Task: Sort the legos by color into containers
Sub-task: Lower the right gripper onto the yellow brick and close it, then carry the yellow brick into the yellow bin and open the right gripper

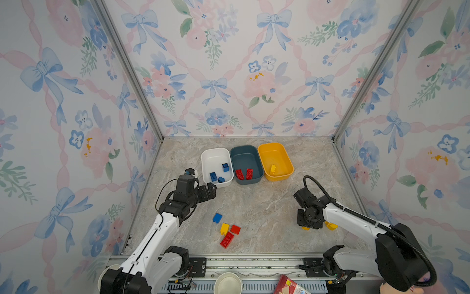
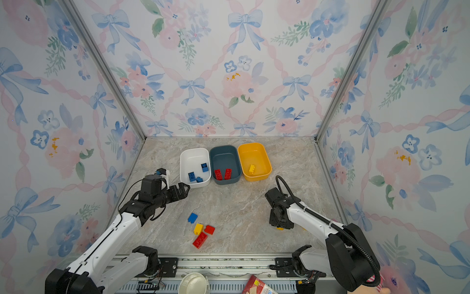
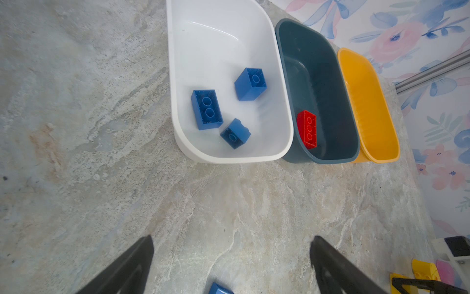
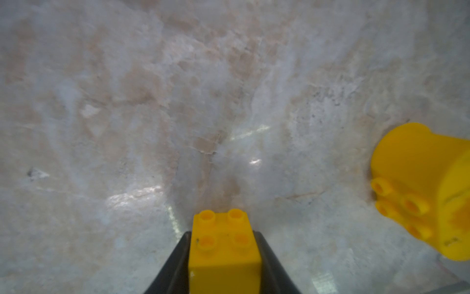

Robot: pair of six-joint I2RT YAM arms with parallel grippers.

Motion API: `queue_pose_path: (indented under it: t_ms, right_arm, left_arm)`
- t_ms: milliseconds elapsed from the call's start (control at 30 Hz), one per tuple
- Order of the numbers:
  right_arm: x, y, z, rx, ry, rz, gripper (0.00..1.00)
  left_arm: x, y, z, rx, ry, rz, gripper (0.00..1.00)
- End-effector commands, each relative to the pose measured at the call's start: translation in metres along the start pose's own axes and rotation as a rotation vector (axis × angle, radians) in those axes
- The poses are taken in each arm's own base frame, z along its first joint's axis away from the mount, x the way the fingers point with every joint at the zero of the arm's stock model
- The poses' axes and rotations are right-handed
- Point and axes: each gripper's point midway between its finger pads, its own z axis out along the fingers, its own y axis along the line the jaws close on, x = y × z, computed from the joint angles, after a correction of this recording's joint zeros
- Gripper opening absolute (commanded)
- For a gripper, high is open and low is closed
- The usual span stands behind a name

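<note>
Nearest to the camera, at the front edge in a top view, stands a paper cup (image 1: pixel 227 283), with a red packet (image 1: pixel 290 285) beside it. A little farther, on the table (image 1: pixel 267 203), four legos lie close together: a long red brick (image 1: pixel 226 239), a loose yellow brick (image 1: pixel 224 228), a small red brick (image 1: pixel 235 229) and a blue brick (image 1: pixel 217 218).

At about the same depth, well apart on the right, the right gripper (image 4: pixel 221 236) is down at the table. Its fingers (image 4: pixel 175 264) press both sides of a square yellow brick (image 4: pixel 223 257), studs up. I judge it gripped but not yet lifted. A rounded yellow piece (image 4: pixel 419 193) lies near it.

Farther back, the left gripper (image 3: pixel 232 239) hangs wide open and empty, near the white tub (image 1: pixel 215 157), which holds three blue bricks (image 3: pixel 206 109). Beside it are the teal tub (image 1: pixel 245 157) with two red bricks (image 1: pixel 239 174), then the yellow tub (image 1: pixel 274 155) with one sorted yellow brick (image 1: pixel 273 169).

From the right gripper the yellow tub lies farther back and toward the middle, its long axis running roughly front to back. The right arm is clearly the nearer one.
</note>
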Motion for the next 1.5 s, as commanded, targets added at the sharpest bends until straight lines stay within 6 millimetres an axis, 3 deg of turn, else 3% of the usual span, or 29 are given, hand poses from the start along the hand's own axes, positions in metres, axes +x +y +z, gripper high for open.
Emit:
queue_pose_path:
  t_ms: [0,267,467,700,900,1000,1200,1467]
  right_arm:
    - [-0.003,-0.001,-0.011,0.002,-0.022,0.005,0.37]
    - [-0.021,0.012,-0.037,-0.058,-0.084,0.013,0.35]
    - [-0.051,0.033,-0.065,-0.12,-0.158,0.001,0.35]
    - [-0.115,0.066,-0.096,-0.16,-0.251,-0.069,0.35]
    - [-0.179,0.093,-0.11,-0.19,-0.318,-0.092,0.35]
    - [-0.206,0.106,-0.112,-0.209,-0.336,-0.102,0.35]
    - [-0.251,0.127,-0.091,-0.222,-0.328,-0.112,0.35]
    - [-0.28,0.145,-0.05,-0.214,-0.278,-0.123,0.35]
  left_arm:
    - [0.003,0.001,-0.002,0.003,-0.003,0.011,0.98]
    - [0.003,0.001,-0.001,0.002,-0.002,0.011,0.98]
    - [0.003,0.0,-0.001,0.004,-0.002,0.012,0.98]
    - [0.003,0.0,-0.001,0.007,0.002,0.013,0.98]
    - [0.003,-0.001,-0.001,0.01,0.002,0.016,0.98]
    - [0.005,-0.002,-0.001,0.017,0.007,0.021,0.98]
    - [0.006,-0.006,0.0,0.032,0.017,0.032,0.98]
    - [0.012,-0.021,0.003,0.09,0.042,0.076,0.98]
